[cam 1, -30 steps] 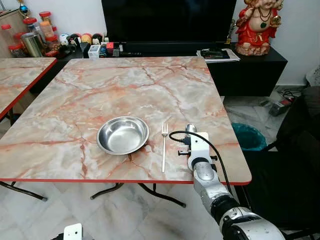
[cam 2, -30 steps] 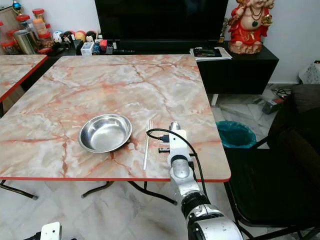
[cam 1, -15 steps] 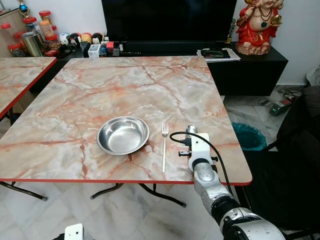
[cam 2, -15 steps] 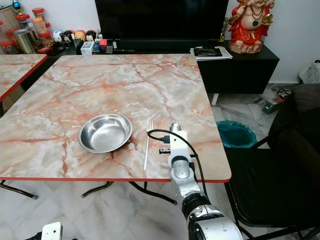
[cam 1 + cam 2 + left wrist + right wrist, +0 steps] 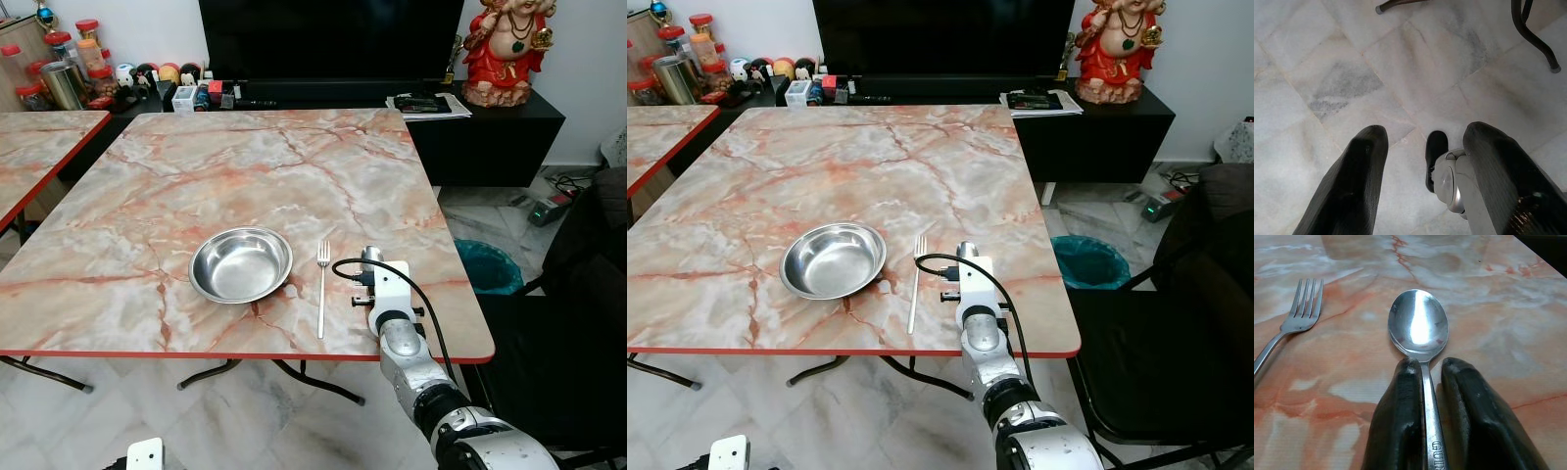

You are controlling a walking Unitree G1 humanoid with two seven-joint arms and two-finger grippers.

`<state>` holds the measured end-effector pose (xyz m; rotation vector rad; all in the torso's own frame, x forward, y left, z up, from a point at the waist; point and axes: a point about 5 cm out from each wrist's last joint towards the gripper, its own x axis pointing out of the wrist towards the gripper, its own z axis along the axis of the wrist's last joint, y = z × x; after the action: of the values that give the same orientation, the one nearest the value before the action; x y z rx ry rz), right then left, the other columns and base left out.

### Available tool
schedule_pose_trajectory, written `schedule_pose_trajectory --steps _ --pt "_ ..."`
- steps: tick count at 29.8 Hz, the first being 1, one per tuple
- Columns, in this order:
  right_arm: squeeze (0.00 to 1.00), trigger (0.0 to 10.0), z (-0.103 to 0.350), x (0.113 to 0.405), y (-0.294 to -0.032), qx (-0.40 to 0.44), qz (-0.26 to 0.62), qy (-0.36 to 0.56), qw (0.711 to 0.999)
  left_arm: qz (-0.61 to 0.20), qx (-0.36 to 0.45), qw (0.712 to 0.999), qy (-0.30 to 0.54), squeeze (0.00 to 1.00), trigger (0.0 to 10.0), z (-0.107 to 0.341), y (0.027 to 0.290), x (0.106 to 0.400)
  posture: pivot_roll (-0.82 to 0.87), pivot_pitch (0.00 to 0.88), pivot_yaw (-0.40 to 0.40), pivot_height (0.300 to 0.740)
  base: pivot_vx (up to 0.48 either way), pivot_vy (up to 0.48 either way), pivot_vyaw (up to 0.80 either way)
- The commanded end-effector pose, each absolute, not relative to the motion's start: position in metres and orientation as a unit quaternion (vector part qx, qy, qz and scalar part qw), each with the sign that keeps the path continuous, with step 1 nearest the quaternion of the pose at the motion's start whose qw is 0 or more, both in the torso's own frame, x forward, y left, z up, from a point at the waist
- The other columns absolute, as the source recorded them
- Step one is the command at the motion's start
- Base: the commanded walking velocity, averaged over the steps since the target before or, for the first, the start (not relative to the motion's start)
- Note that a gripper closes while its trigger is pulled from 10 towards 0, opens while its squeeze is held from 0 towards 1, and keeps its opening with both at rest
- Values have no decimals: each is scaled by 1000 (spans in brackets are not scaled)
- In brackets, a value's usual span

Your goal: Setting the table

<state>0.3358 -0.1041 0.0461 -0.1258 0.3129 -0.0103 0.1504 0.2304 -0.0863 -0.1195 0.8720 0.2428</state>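
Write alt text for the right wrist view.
The right gripper has its two black fingers slightly open around the handle of a steel spoon, bowl facing up on the marble table. A fork lies alongside, apart from the spoon.

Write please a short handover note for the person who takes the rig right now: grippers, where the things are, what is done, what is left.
Right gripper: slightly open around the spoon, which is on the marble table, to the right of the fork.
Left gripper: open, idle, hanging over the floor.
Steel bowl: on the table near the front edge, fork lying just right of it.
Done: bowl and fork placed.
Left: withdraw the right arm.
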Motion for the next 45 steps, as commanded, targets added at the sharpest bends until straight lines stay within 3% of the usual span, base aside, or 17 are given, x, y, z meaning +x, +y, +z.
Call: schedule_pose_trajectory --steps 1,11,12,33,45 --pt "1000 10000 44 334 -104 -59 -5 160 985 114 -57 895 427 0 10000 -87 231 150 83 0 31 740 0 0 0" --pt "1000 10000 46 336 -103 -56 -4 153 987 111 -55 896 427 0 10000 -86 231 151 81 0 32 740 0 0 0" --pt "27 10000 50 338 -103 -57 -7 137 989 110 -55 896 427 0 10000 -86 231 152 79 0 32 740 0 0 0" --pt "0 10000 104 345 -101 -18 -15 -76 997 108 -55 904 411 0 10000 -81 231 165 50 0 50 740 0 0 0" --pt "0 10000 112 345 -103 -10 -14 -96 995 113 -49 904 409 0 10000 -80 231 167 43 0 34 740 0 0 0"
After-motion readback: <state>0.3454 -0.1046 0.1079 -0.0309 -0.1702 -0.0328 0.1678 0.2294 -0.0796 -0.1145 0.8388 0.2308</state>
